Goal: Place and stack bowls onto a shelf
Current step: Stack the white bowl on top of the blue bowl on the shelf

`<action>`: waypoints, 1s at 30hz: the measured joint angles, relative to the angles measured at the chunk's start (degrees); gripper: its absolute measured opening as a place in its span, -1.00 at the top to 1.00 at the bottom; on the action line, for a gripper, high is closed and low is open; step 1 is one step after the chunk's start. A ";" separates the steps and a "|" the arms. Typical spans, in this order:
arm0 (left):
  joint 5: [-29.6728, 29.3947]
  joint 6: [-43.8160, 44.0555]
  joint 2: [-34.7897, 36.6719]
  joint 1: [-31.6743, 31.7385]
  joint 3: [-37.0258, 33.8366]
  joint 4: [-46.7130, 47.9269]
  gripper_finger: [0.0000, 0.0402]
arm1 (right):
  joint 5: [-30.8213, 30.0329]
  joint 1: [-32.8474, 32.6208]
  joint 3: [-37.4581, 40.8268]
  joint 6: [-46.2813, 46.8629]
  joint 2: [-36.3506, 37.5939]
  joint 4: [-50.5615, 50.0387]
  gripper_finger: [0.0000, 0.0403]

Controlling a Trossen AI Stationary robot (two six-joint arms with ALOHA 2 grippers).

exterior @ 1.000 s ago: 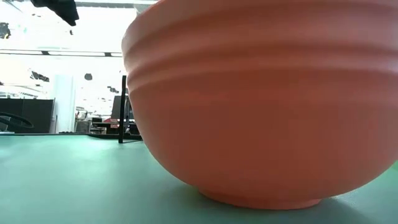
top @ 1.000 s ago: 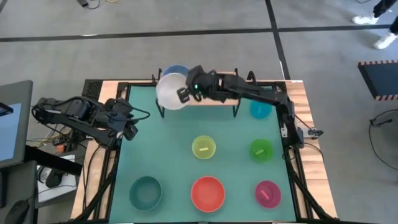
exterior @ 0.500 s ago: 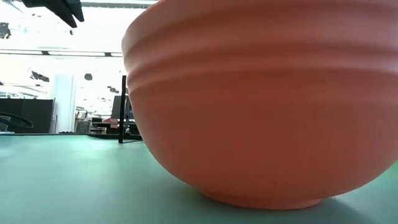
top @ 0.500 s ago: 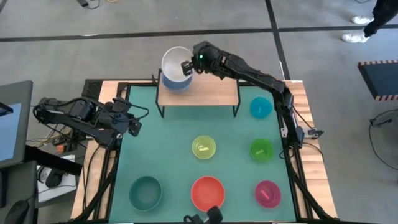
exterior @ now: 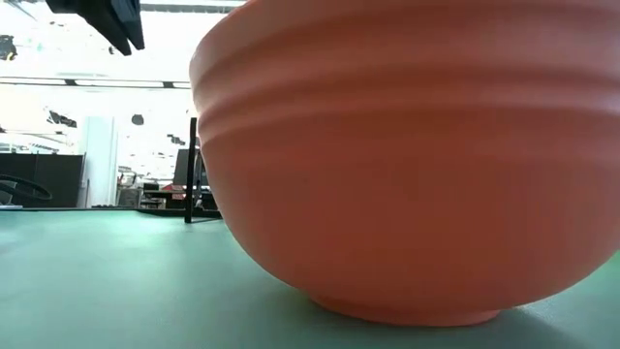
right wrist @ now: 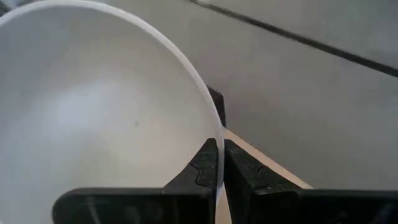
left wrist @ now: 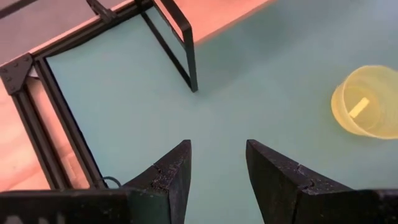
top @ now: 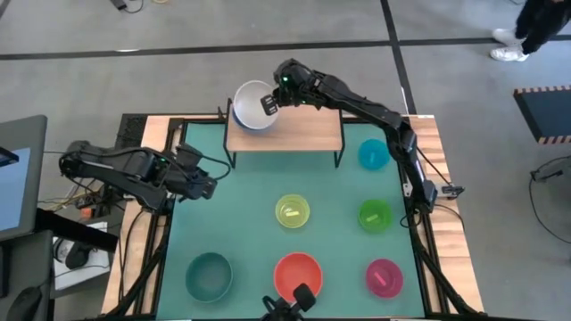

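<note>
Right gripper (top: 267, 104) is at the upper middle of the high view, its two fingers pinched on the rim of the white bowl (top: 252, 105); the right wrist view shows the thin rim caught between the dark fingertips (right wrist: 210, 163). The white bowl sits at the left end of the shelf (top: 303, 135), over its upper left corner. I can see the edge of the blue bowl under it from above, so the white one is nested in it.

For this step, the release should be done with care. The bowl should sit level and fully down before the fingers part (if it is tilted, it may slide off the shelf edge, which is near). The fingers then should part just enough and go straight up, so the rim is not dragged.

Other bowls wait on the green mat: the yellow-green bowl (top: 292, 212) in the centre, the green bowl (top: 375, 215) to its right, the cyan bowl (top: 374, 154) at the upper right, the dark teal bowl (top: 209, 275), the red bowl (top: 297, 275) and the magenta bowl (top: 384, 277) along the lower part.

Left gripper (top: 207, 187) waits at the left of the mat, its fingers apart and holding nothing.
</note>
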State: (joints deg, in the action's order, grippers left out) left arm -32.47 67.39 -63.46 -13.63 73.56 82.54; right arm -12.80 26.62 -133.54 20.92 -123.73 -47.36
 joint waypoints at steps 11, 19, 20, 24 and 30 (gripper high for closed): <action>1.16 1.62 -1.44 0.00 0.00 -0.95 0.32 | 2.31 0.24 0.00 -0.42 -0.36 1.93 0.62; 1.21 2.15 -1.42 0.00 0.00 -1.02 0.32 | 5.23 0.48 0.00 0.64 0.02 1.75 0.33; 1.21 2.16 -1.42 0.00 0.00 -1.01 0.32 | 5.26 0.48 0.00 0.65 0.04 1.69 0.31; 1.46 2.15 -1.42 0.00 0.00 -1.00 0.32 | 5.25 0.54 0.00 0.64 0.03 -0.23 0.29; 2.09 2.27 -1.42 0.00 0.00 -0.98 0.32 | 5.25 -0.36 0.00 1.06 -0.31 -3.28 0.38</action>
State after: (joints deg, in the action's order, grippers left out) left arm -30.38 69.66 -64.88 -13.63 73.56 81.56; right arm -7.55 26.26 -133.53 21.98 -124.05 -50.64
